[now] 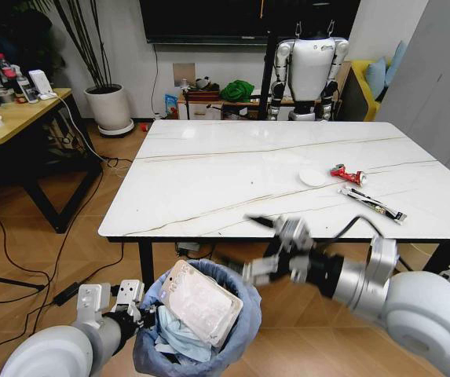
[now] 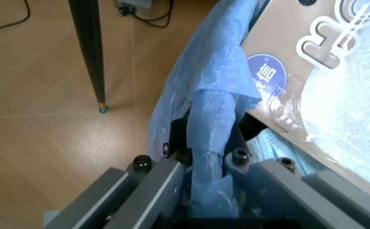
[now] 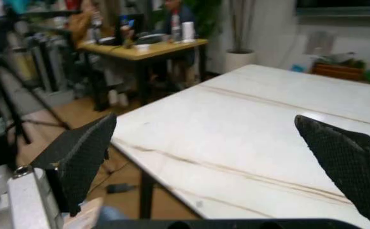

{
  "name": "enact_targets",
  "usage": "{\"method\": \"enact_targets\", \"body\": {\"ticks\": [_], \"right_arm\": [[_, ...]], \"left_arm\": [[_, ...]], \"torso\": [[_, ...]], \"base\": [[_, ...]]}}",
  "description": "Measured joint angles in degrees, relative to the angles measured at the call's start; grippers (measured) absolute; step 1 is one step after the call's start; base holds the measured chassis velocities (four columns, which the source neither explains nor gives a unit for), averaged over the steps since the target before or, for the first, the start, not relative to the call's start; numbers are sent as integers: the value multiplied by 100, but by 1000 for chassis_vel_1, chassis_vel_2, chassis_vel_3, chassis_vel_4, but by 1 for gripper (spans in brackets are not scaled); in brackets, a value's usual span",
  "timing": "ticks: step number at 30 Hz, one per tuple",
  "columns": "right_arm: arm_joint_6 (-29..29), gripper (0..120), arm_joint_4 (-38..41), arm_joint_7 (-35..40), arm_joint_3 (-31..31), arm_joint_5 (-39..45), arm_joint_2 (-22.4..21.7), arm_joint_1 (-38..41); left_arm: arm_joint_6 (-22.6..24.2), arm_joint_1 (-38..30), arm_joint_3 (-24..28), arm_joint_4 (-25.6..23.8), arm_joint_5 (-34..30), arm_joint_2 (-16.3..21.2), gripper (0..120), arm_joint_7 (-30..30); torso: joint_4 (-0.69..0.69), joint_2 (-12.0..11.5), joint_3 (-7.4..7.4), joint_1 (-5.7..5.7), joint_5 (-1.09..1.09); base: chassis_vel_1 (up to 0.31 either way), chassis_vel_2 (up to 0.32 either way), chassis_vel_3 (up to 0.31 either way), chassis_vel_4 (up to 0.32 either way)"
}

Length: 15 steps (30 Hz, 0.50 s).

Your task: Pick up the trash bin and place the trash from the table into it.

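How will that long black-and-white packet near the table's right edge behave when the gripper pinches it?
The long packet lies flat and thin on the table, so it probably flexes and droops from a pinch at one end. Its low profile gives fingertips little to catch; it may slide on the glossy top. It looks light, so the open right gripper should need little force.

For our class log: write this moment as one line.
left gripper: shut on bin rim | right gripper: open, at table's front edge | table: lid, crushed can, packet

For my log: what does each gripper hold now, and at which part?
The left gripper clamps the trash bin by its bag-lined rim. The right gripper is open, holding nothing.
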Motion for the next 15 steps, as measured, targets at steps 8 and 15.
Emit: {"method": "enact_targets", "body": {"ticks": [8,15], "right_arm": [[-50,100,-229,467,364,128,142,-6],[-174,100,-289,1064,573,-340,803,-352]], "left_arm": [[0,102,-21,0,427,-81,0,165],[0,197,-42,0,601,-149,0,239]], "torso": [[-1,0,0,0,-1],[-1,0,0,0,-1]], "base": [[0,0,0,0],[0,0,0,0]]}}
